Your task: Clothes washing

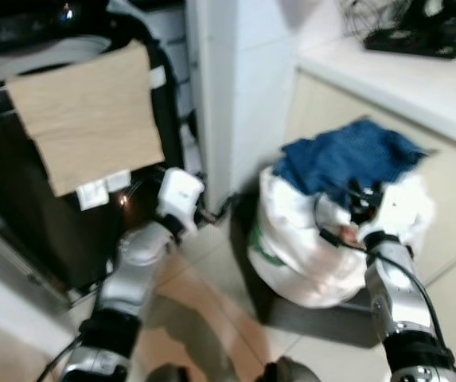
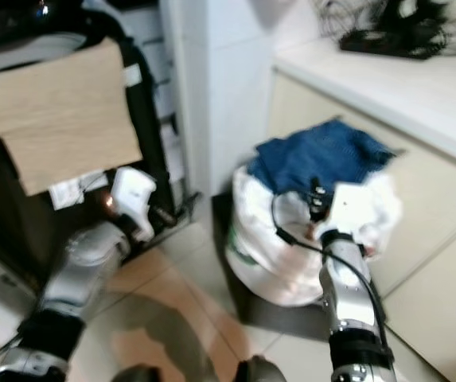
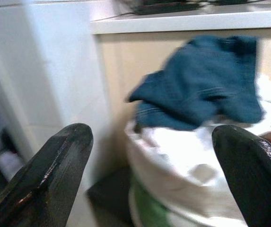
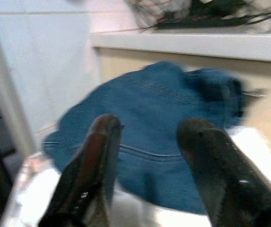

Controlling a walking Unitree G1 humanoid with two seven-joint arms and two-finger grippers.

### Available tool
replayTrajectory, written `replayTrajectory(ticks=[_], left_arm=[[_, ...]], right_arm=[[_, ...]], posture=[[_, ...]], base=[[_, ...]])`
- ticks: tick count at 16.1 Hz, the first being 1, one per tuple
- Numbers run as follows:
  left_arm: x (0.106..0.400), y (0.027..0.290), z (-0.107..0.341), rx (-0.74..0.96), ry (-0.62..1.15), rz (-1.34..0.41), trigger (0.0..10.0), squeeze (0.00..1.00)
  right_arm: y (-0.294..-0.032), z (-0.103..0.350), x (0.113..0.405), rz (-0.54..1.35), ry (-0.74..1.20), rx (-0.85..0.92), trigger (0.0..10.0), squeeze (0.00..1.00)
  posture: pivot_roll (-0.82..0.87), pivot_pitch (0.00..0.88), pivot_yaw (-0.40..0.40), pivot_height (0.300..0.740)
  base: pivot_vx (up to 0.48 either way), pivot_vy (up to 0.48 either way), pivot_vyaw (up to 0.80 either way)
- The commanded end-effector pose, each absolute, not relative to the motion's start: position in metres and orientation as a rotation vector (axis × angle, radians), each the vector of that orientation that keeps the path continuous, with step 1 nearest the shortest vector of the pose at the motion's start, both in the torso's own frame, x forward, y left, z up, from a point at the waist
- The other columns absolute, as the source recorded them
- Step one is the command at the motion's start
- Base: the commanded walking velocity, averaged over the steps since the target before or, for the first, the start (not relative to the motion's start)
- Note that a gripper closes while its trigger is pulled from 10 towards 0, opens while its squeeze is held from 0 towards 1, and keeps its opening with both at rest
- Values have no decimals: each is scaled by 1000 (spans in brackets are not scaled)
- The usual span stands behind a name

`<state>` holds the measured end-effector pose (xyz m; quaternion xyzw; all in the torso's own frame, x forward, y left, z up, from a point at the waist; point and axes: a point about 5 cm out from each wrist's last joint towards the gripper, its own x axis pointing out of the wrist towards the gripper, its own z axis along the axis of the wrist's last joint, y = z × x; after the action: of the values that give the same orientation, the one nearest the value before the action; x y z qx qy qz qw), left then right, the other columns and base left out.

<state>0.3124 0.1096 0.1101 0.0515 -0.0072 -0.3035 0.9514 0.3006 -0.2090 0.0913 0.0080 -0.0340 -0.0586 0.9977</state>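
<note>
None of the laundry had gone anywhere yet, far as I could tell: the blue denim garment (image 1: 347, 159) was heaped on top of the white laundry bag (image 1: 299, 247), which sat on a dark base on the tiled floor (image 1: 212, 318) at the foot of the beige cabinet (image 1: 450, 207), close to the corner where that meets the white wall panel (image 1: 235, 87). So picking up was barely starting, and carrying, loading and running the wash were all left, I'd guess. The right gripper (image 4: 149, 142) was right up by the denim with its black fingers spread apart, nothing between them, not gripping anything. The left gripper (image 3: 149, 142) was spread wide too and empty, sitting lower near the dark machine (image 1: 21, 199), pointed across at the bag. Denim looked thick and crumpled, with visible seams, probably heavy and floppy when lifted. The bag looked soft, bulging, plasticky, with a bit of green near its base. The machine had a flat tan cardboard-like sheet (image 1: 84, 119) across its front. Up on the cabinet's pale countertop (image 1: 403, 79) was a tangle of black cables (image 1: 418, 28). Everything was kinda blurry.
</note>
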Motion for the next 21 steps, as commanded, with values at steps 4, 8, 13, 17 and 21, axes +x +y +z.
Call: replayTrajectory(ticks=[4, 8, 13, 17, 21], left_arm=[[317, 114, 115, 137, -31, -608, 10000, 0], [323, 117, 114, 141, -21, -541, 10000, 0], [326, 113, 122, 135, -62, -532, 10000, 0], [323, 109, 129, 115, -92, -520, 10000, 0], [319, 102, 132, 120, -107, -551, 10000, 0]], right_arm=[[-208, 91, 299, -118, -63, 14, 10000, 1000], [-208, 95, 299, -105, -87, -67, 10000, 0], [-206, 102, 305, -81, -100, -57, 10000, 0], [-212, 110, 303, -77, -116, -67, 10000, 0], [-217, 112, 298, -89, -116, -67, 10000, 0]], posture=[[-173, 0, 52, 686], [-171, 0, 47, 686], [-172, 0, 38, 686], [-176, 0, 38, 686], [-181, 0, 42, 686]], base=[[295, -375, 0], [0, 0, 0], [288, 0, 0], [480, 0, 0], [480, 0, 0]])
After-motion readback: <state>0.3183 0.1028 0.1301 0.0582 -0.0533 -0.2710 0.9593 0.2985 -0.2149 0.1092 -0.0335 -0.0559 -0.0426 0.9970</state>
